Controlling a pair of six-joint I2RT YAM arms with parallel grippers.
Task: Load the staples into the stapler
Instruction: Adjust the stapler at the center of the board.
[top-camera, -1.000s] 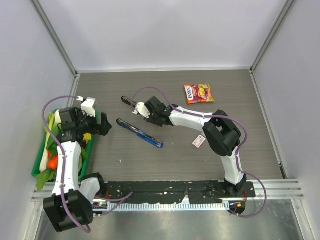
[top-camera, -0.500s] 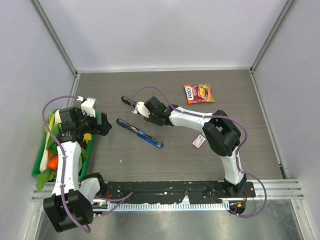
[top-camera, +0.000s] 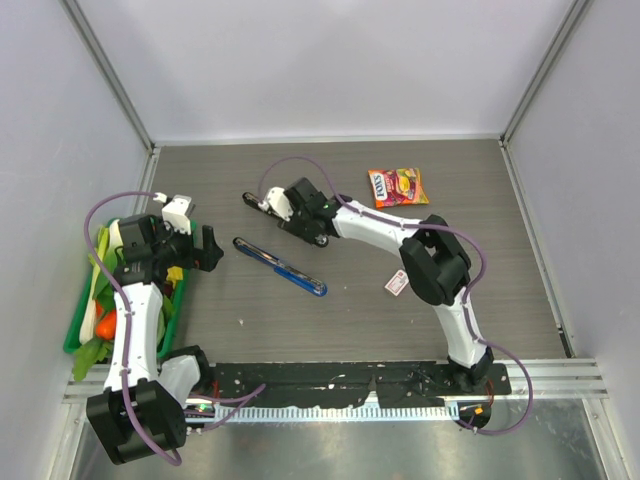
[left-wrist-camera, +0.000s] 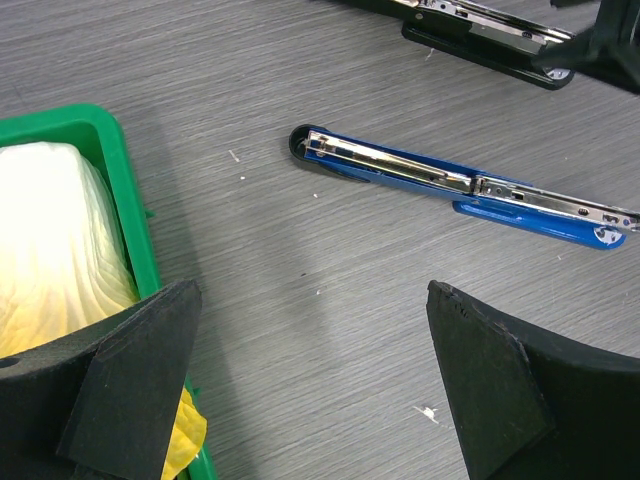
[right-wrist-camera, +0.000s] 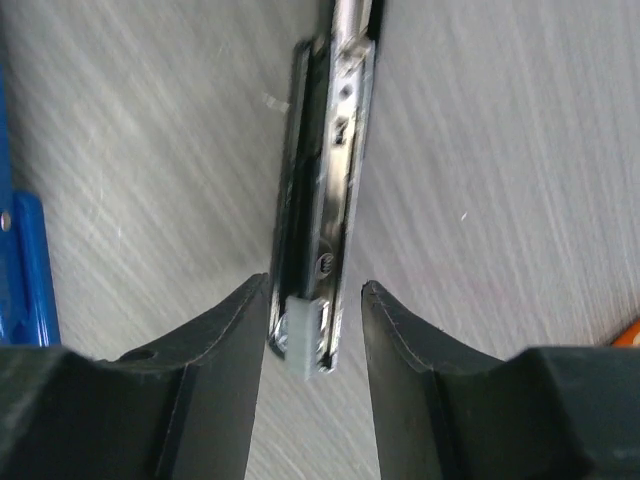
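Note:
The black stapler (top-camera: 258, 205) lies opened flat at the back of the table, its metal magazine (right-wrist-camera: 335, 150) facing up. My right gripper (top-camera: 290, 212) hovers over one end of it. In the right wrist view that end, with a white plastic piece (right-wrist-camera: 305, 335), sits between the fingers of the right gripper (right-wrist-camera: 315, 300). The jaws are open, with a gap at the right finger. No loose staples show; a small white-and-red box (top-camera: 397, 284) lies by the right arm. My left gripper (left-wrist-camera: 312, 295) is wide open and empty above bare table, also seen at the left (top-camera: 207, 250).
A blue stapler (top-camera: 281, 266) lies opened flat in front of the black one and shows in the left wrist view (left-wrist-camera: 450, 180). An orange snack bag (top-camera: 398, 186) lies at the back right. A green basket (top-camera: 75, 320) of produce stands at the left edge.
My right gripper has shifted up and left along the black stapler, and its jaws have widened. The left arm has not moved.

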